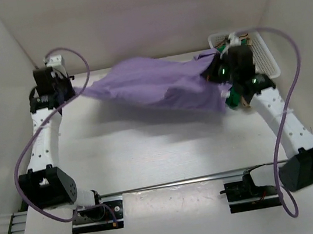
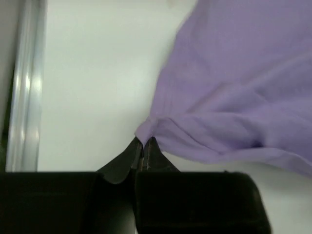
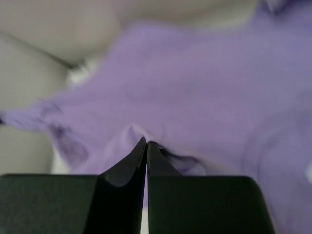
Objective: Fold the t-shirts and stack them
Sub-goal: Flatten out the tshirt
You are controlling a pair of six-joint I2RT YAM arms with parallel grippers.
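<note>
While purple shirt [image 1: 152, 85] hangs, table [image 1: 150, 153] lies white

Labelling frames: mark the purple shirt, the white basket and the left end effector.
purple shirt [image 1: 152, 85], top view, mid cloth.
white basket [image 1: 264, 54], top view, mesh wall.
left end effector [image 2: 143, 145], left wrist view, between fingertips.

The t-shirt [image 1: 158, 87] is plain lavender purple, unpatterned. At 2 o'clock, the mesh basket [image 1: 261, 48] is white with a fine grid. The table [image 1: 167, 150] is white. Both arms are white with black joints, and their cables [image 1: 300, 63] are purple.
</note>
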